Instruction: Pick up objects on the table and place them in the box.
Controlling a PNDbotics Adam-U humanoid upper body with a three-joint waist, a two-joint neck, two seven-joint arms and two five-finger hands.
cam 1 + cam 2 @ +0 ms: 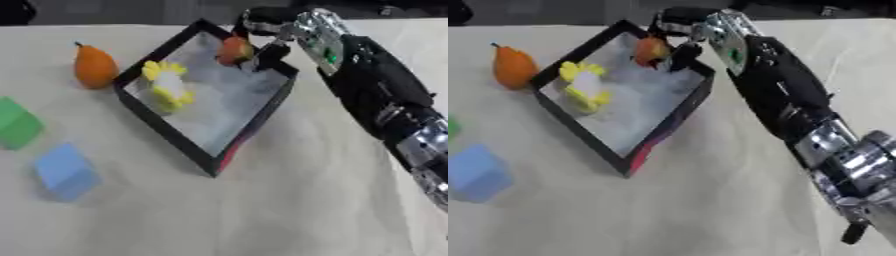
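The robot's right hand (262, 30) grasped a small, rounded, likely light and smooth orange-red fruit (234, 50) beneath it, over the box (254, 125).

We see a work table (289, 210) covered by a pale beige cloth, lightly creased and evenly lit. Beyond its far edge we see a dark grey strip (131, 11) of background, details indistinct.

Red-orange fruit (234, 50) over black box (210, 162); pear (93, 67) beside.
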